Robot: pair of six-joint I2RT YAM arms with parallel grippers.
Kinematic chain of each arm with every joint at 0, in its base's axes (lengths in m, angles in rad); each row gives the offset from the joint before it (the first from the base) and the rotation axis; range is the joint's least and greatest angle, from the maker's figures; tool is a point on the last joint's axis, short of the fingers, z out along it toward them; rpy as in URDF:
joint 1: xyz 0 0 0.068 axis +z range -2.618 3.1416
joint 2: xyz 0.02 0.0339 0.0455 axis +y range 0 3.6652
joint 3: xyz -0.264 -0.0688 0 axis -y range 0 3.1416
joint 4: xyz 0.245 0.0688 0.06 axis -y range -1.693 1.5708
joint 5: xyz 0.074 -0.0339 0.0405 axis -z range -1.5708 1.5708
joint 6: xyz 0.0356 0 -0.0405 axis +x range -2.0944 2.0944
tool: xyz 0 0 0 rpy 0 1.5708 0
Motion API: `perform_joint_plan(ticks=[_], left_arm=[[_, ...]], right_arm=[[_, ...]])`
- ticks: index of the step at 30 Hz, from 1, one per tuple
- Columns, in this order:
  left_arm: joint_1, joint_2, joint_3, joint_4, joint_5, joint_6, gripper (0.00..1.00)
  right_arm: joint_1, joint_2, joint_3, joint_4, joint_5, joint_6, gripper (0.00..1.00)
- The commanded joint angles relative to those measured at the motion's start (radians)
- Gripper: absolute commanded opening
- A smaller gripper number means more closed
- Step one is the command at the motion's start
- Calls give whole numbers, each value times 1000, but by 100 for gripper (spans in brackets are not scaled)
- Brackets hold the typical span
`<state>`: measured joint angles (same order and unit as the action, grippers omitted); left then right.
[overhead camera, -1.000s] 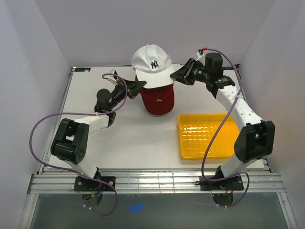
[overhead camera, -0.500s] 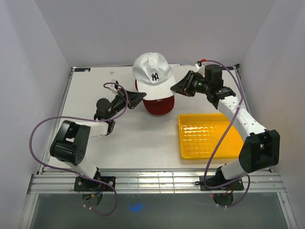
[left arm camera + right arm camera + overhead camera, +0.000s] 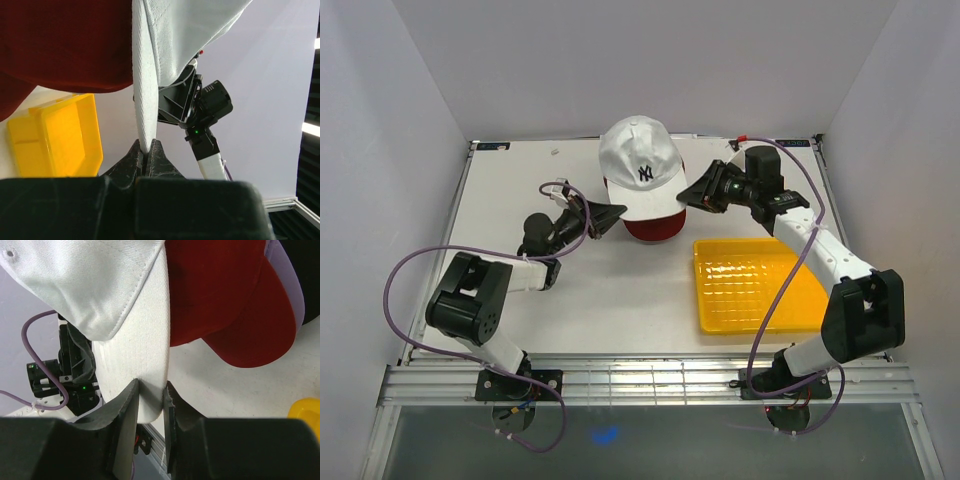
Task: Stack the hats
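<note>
Top external view, upper middle of the frame: the white hat (image 3: 638, 165) hangs over the red hat (image 3: 658, 226), its brim pinched from both sides. The left gripper (image 3: 148, 151) is clamped almost closed on the thin brim edge. The right gripper (image 3: 150, 390) grips the brim too, with a slightly wider bite. A lavender hat (image 3: 289, 290) peeks from under the red one. I judge both arms should lower together and level, white crown centred over red, brims aligned. They should release only once it seats — an uneven let-go could drag it askew.
</note>
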<state>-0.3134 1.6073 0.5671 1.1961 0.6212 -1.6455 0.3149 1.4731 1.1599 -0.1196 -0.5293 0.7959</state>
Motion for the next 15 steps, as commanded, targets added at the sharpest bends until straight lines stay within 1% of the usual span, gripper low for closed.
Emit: perform_joint_plan(ticks=[1,4,15], left_arm=[[-23,11,11,-27,137,30,0],[-27,32,28,-75,150,47,0],[-44,92,5,-101,144,55,0]], right_arm=[[-22,4,-25,64,72,-72,24],[-33,9,-32,60,77,-72,22],[-51,49,-55,31,97,-104,22]])
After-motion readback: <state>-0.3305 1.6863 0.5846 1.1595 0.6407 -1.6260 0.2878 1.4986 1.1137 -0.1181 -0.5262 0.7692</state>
